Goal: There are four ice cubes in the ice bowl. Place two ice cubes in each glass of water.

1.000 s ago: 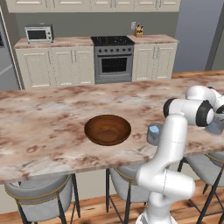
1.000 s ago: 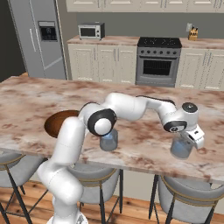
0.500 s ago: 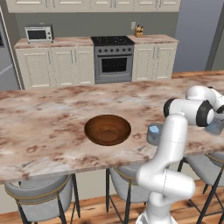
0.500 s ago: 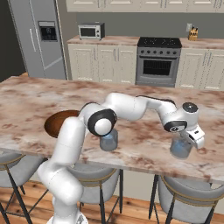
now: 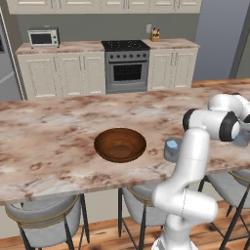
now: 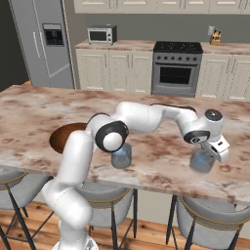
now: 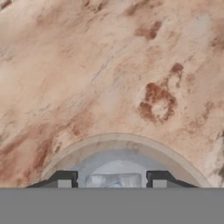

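Marble island counter [image 5: 49,141], pink-brown veining, bar stools [image 5: 46,222] along its near edge. Ice bowl [image 5: 120,144]: wide dark-brown wooden bowl, upright near the counter's middle; in the right base view it sits partly behind the arm's elbow [image 6: 63,137]. Glass of water, first [image 5: 172,150]: grey-blue tumbler, upright, right of the bowl and apart from it, just beside the arm's upright link; the same glass shows in the right base view [image 6: 121,155]. Glass of water, second [image 6: 201,160]: upright near the counter's right end, directly under the hand. Gripper [image 7: 113,180]: poised over the second glass, fingers [image 7: 64,178] parted with a clear gap between them and closed on nothing. Ice cube [image 7: 113,180]: pale block seen between the finger tips inside the glass rim, free of both fingers; whether more than one lies there cannot be told. Background: white cabinets, steel range [image 5: 126,66], microwave [image 5: 43,37], refrigerator [image 6: 46,44].
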Robot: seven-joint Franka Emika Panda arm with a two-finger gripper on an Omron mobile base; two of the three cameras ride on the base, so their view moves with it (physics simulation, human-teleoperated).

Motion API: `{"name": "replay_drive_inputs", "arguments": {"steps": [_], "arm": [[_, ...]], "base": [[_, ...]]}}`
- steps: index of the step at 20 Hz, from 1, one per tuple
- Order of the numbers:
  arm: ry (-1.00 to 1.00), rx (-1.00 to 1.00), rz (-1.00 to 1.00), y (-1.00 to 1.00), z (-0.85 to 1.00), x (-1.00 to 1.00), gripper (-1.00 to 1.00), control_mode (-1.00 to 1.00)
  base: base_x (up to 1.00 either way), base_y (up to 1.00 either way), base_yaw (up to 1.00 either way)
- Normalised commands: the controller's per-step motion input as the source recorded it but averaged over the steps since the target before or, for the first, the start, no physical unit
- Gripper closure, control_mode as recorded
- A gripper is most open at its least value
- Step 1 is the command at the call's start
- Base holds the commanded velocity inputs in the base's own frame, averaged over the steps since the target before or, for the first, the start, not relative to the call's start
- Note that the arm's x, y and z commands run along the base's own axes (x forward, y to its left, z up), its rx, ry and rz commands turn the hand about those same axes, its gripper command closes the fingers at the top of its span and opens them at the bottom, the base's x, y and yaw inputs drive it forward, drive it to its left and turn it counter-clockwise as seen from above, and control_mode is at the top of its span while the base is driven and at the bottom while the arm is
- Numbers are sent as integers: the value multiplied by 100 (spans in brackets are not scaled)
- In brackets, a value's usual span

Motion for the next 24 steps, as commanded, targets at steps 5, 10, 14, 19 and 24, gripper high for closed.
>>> {"name": "replay_drive_inputs", "arguments": {"steps": [5, 10, 14, 19, 24], "arm": [[2, -3, 0, 56, 90, -1, -100, -100], [2, -25, 3, 30, -52, -4, -100, -100], [-6, -19, 5, 0, -99, 4, -100, -100], [-1, 1, 0, 0, -75, 0, -100, -100], [0, 11, 0, -13, -31, 0, -100, -100]], "base": [[0, 0, 0], [0, 0, 0], [0, 0, 0], [0, 0, 0], [0, 0, 0]]}}
